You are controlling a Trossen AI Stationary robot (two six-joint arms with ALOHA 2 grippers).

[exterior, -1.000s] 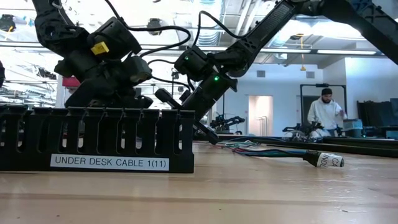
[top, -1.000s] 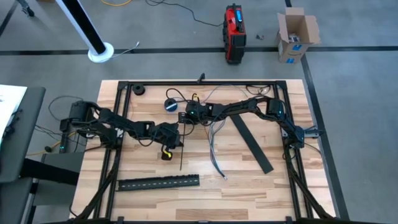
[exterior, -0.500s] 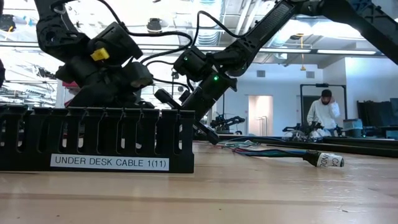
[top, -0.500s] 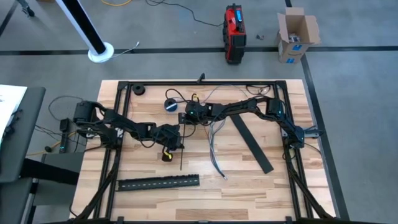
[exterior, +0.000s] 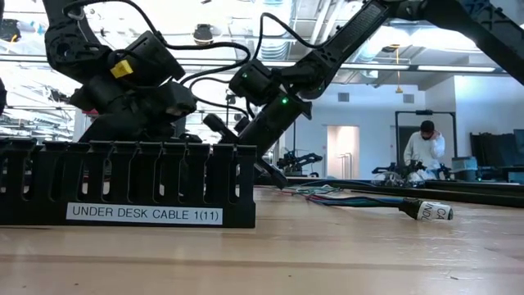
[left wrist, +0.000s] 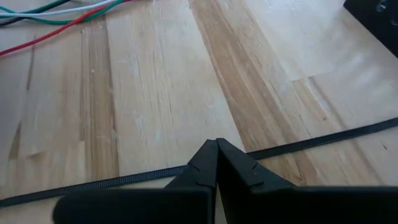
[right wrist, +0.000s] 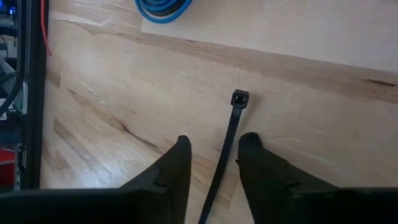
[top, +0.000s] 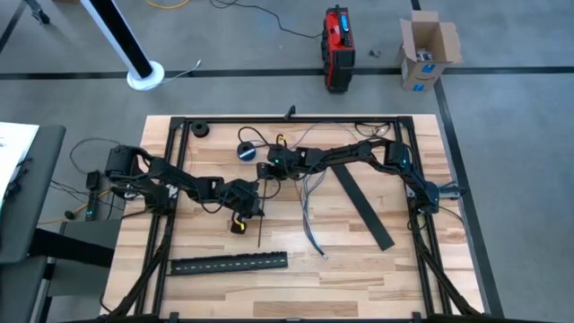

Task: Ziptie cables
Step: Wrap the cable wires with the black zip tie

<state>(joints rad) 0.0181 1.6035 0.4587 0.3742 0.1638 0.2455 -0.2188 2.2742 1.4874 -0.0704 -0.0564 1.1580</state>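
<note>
While both arms reach low toward mid-table in the high view, the left gripper (top: 254,208) sits just left of the cables (top: 309,211), which trail from the right gripper (top: 269,168) toward the front. Its wrist view shows the fingers (left wrist: 205,165) pressed together over a zip tie (left wrist: 311,142). Right wrist view: fingers (right wrist: 177,158) narrowly parted, straddling the same tie (right wrist: 230,134) without touching it.

- Surface (top: 296,278): pale wood, streaked grain.
- Cables (top: 309,211): grey, white, dark; red and green strands.
- Slotted strip (exterior: 123,184): black, white label.
- Tape roll (top: 246,152): blue and black.
</note>
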